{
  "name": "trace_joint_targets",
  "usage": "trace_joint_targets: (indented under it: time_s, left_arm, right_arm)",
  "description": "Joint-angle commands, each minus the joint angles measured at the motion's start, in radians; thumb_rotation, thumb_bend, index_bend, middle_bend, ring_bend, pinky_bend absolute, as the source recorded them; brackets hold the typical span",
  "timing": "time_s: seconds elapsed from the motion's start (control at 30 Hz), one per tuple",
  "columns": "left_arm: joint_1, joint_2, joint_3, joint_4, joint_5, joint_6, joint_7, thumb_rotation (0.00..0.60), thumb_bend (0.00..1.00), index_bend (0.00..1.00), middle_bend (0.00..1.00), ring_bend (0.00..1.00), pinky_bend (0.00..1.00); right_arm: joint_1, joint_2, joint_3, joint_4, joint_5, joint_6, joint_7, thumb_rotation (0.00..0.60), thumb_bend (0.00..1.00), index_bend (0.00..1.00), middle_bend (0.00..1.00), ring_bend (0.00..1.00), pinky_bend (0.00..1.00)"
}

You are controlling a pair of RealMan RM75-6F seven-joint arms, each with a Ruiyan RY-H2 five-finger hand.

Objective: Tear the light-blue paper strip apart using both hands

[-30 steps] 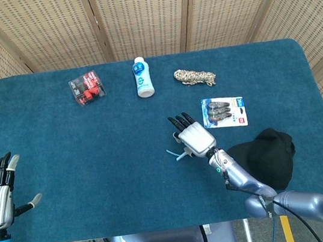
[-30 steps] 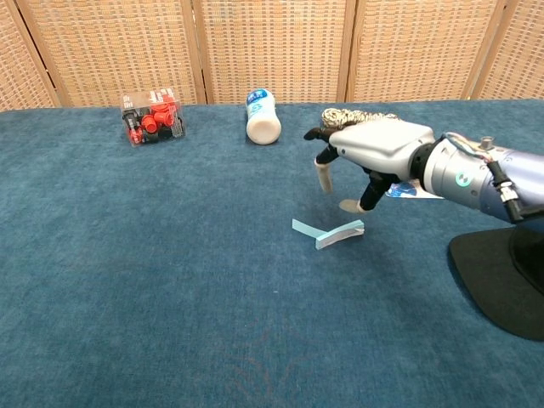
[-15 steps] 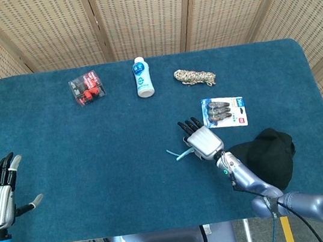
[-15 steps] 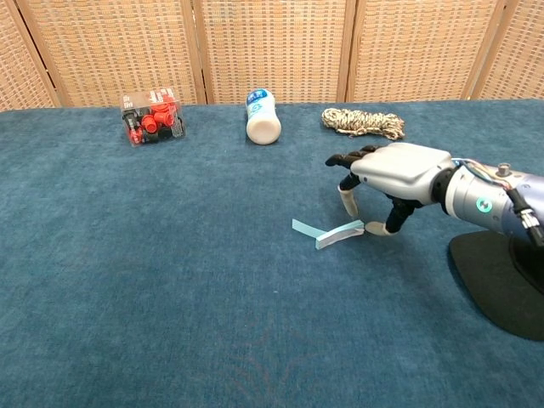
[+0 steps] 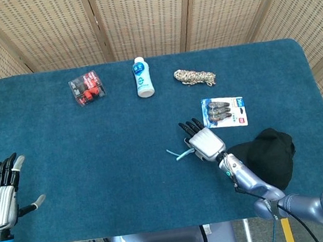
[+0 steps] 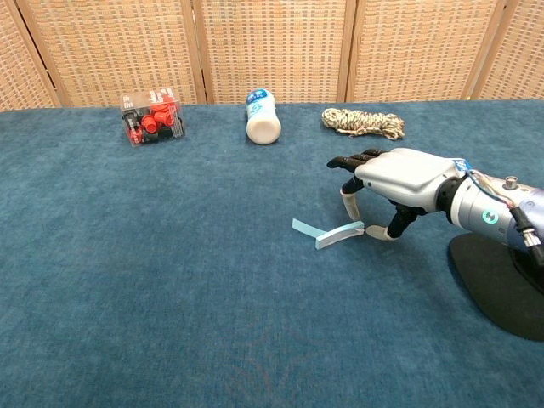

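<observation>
— Since the light-blue paper strip (image 6: 327, 233) lies loose and curled on the blue bench (image 6: 170, 280), near its middle and not yet lifted, how should the right hand (image 6: 393, 180) take it?

— It hovers palm down just over the strip's right end, fingers apart, holding nothing. Best to pinch that end only, leaving the rest free for the other hand. The left hand (image 5: 1, 196) waits at the near left corner, well apart, fingers spread and empty; it must come across before any tearing.

— What is unclear?

— Whether the right thumb already touches the paper cannot be told; from above, the hand covers much of the thumb.
</observation>
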Motion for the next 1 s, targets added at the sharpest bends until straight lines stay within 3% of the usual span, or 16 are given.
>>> trace_joint_targets:
  time_s: [0.03,1.0]
  left_arm:
    - [0.0,0.0,0.0,0.0,0.0,-0.001,0.001,0.6,0.0,0.0,0.0,0.0,0.0]
    - [0.006,0.004,-0.001,-0.001,0.007,-0.003,-0.008,0.6,0.0,0.0,0.0,0.0,0.0]
  right_arm:
    - [0.0,-0.01,0.001,0.014,-0.006,-0.003,0.005,0.6,0.39,0.47,0.0,0.0,0.0]
    - [0.0,-0.058,0.019,0.064,-0.019,-0.017,0.016,0.6,0.44,0.51,0.0,0.0,0.0]
